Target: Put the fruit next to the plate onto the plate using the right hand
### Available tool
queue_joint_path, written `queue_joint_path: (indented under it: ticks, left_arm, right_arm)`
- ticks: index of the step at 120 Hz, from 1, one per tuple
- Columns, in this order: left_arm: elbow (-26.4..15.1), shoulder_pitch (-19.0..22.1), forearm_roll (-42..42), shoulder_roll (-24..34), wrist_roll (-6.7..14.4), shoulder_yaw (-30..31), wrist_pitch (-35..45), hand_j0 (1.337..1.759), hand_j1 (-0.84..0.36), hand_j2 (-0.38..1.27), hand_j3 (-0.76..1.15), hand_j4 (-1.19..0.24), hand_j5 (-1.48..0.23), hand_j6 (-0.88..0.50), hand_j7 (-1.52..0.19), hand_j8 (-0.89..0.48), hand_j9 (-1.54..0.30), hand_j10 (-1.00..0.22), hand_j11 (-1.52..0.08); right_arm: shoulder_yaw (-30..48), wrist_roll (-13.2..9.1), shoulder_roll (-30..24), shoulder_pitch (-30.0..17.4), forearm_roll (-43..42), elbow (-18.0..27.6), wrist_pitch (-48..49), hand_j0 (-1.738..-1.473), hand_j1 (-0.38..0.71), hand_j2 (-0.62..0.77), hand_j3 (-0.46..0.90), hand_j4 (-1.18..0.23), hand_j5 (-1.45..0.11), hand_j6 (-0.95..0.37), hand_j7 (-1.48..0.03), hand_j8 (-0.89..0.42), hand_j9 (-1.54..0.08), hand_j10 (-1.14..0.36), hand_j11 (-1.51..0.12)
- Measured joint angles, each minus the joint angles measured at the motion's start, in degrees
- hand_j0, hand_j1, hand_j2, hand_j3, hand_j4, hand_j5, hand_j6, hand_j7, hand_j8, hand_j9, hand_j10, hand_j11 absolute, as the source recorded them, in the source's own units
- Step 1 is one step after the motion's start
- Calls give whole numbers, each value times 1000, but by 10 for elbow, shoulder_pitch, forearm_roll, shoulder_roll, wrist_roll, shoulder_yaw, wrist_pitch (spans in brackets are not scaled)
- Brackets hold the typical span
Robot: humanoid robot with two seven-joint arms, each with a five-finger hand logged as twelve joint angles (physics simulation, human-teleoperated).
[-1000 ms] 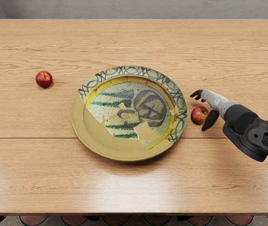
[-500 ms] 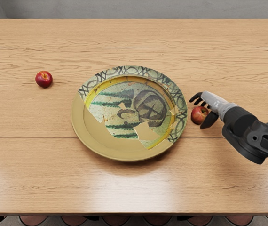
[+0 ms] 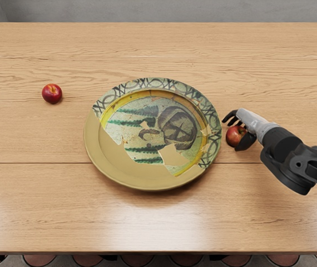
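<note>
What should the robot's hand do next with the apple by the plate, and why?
Probably close the fingers on the apple. The right hand brackets it, fingers spread behind and thumb in front, and the apple sits on the table just beside the plate.

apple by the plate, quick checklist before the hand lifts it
1. Right hand at the apple: ok, right against it.
2. Grip closed: cannot tell.
3. Correct fruit: ok, it sits just off the plate rim, while the other apple lies far left.
4. Apple resting on the table, not on the plate: ok.
5. Path to plate: ok, nothing between.
</note>
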Motion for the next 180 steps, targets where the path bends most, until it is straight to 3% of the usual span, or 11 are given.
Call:
queue_joint_path:
  ticks: [48, 103, 125, 180]
  left_arm:
    - [0, 0, 0, 0, 0, 0, 0, 1658, 339, 2, 0, -9, -11, -9, -11, -9, -11, -9, -11]
    - [0, 0, 0, 0, 0, 0, 0, 1658, 339, 2, 0, -9, -11, -9, -11, -9, -11, -9, -11]
    - [0, 0, 0, 0, 0, 0, 0, 1658, 339, 2, 0, -9, -11, -9, -11, -9, -11, -9, -11]
    - [0, 0, 0, 0, 0, 0, 0, 1658, 339, 2, 0, -9, -11, -9, -11, -9, -11, -9, -11]
  right_arm:
    - [0, 0, 0, -5, -1, -4, -2, -1658, 209, -79, 0, -481, -611, -476, -616, -439, -619, -477, -619]
    - [4, 1, 4, -7, 1, -23, 0, -1638, 259, -36, 0, -600, -842, -379, -807, -317, -865, -581, -877]
    - [16, 0, 4, -8, 5, -27, -1, -1648, 250, 138, 0, -621, -848, -451, -825, -386, -867, -651, -871]
    - [68, 0, -1, -7, 7, -26, 3, -1653, 224, 122, 0, -632, -854, -473, -836, -408, -869, -675, -871]
